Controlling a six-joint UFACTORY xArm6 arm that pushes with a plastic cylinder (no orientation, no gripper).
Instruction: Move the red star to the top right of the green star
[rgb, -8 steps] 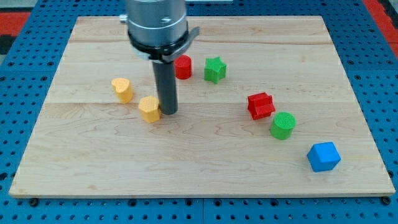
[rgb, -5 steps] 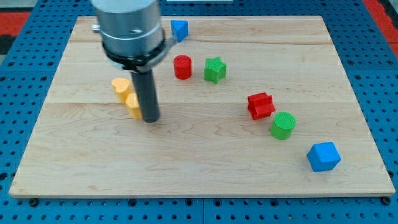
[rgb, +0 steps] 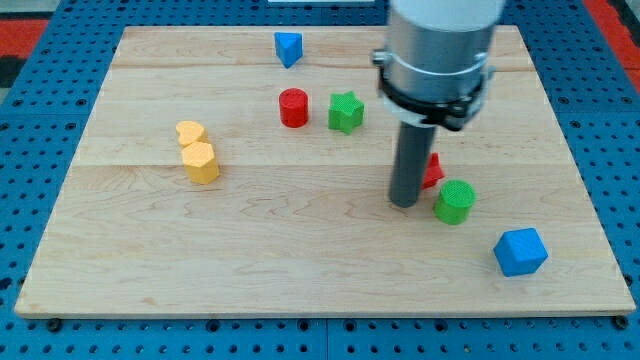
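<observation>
The red star (rgb: 432, 171) lies right of the board's middle, mostly hidden behind my rod; only its right edge shows. My tip (rgb: 404, 203) rests on the board at the star's lower left, touching or nearly touching it. The green star (rgb: 345, 111) sits up and to the left of the tip, beside a red cylinder (rgb: 293, 107) on its left. A green cylinder (rgb: 455, 202) stands just right of the tip and below the red star.
A blue cube (rgb: 521, 251) lies at the lower right. A blue triangular block (rgb: 288, 47) sits near the top edge. Two yellow blocks, a heart (rgb: 189, 134) and another (rgb: 203, 162) touching it, lie at the left on the wooden board (rgb: 300, 260).
My rod has swung from the yellow blocks at the left across to the right, now in front of the red star. The lower yellow block was pushed left against the yellow heart.
</observation>
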